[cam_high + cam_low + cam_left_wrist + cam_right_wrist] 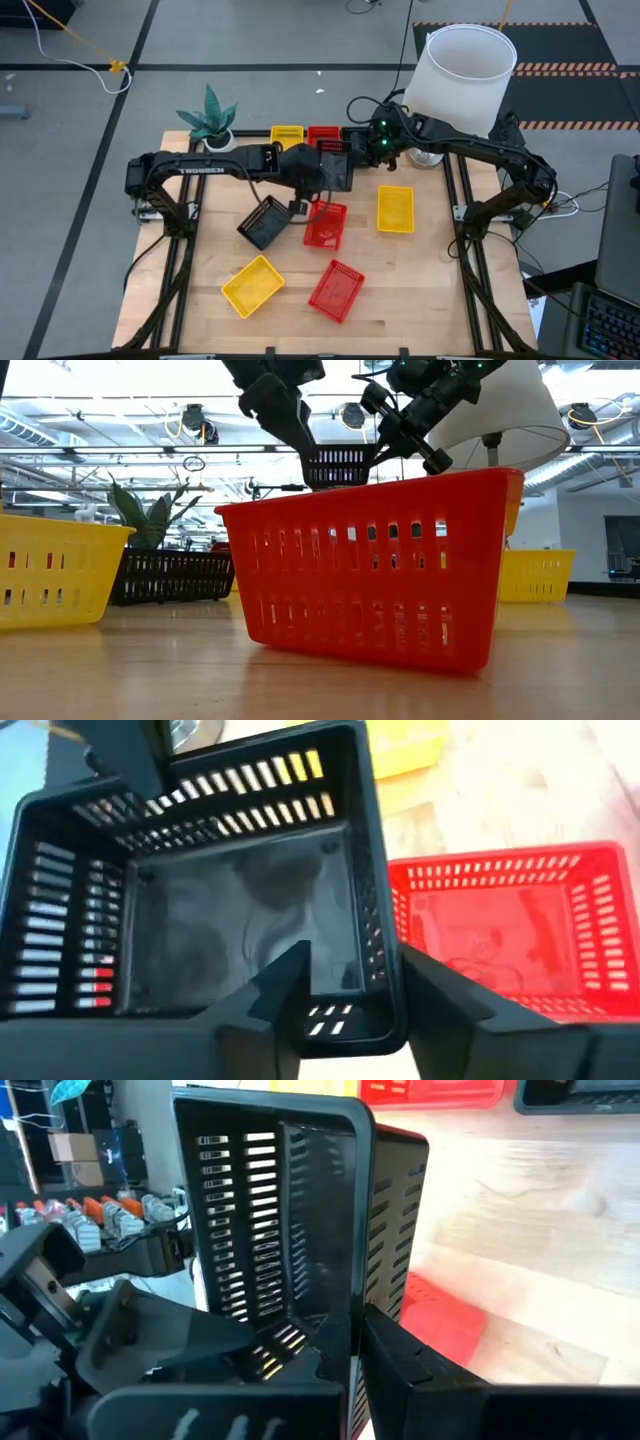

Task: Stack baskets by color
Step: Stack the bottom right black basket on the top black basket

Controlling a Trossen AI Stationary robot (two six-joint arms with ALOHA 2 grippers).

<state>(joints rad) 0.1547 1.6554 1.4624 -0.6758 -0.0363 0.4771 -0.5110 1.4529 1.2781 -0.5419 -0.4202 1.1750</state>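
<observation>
A black basket (338, 165) hangs above the table's far middle between both grippers. My left gripper (365, 1000) is at one of its walls and my right gripper (350, 1350) at the opposite one; the right is shut on it, the left still closing. A second black basket (265, 220) stands upright on the table, beside a red basket (325, 225). Yellow baskets (395, 208) (252, 285) and another red basket (336, 290) rest flat on their bottoms. A yellow basket (287, 135) and a red one (322, 133) stand at the far edge. My left gripper is closing on the basket's near wall, close to a corner (385, 1015). One finger (290, 980) is inside the basket and one (440, 995) outside, slanting down from the table's left. The basket is lifted clear, its open top up. My right gripper pinches the opposite slotted wall at its rim (345, 1305) between its two fingers, one on the inner face and one on the outer. The fingers come slanting down from the table's right. In the low view the basket (340, 465) hangs clear of the table.
A white lampshade (460, 65) stands at the far right corner and a small potted plant (210, 120) at the far left. Bare wood lies along the near edge and the right side. In the low view a red basket (380, 560) fills the foreground.
</observation>
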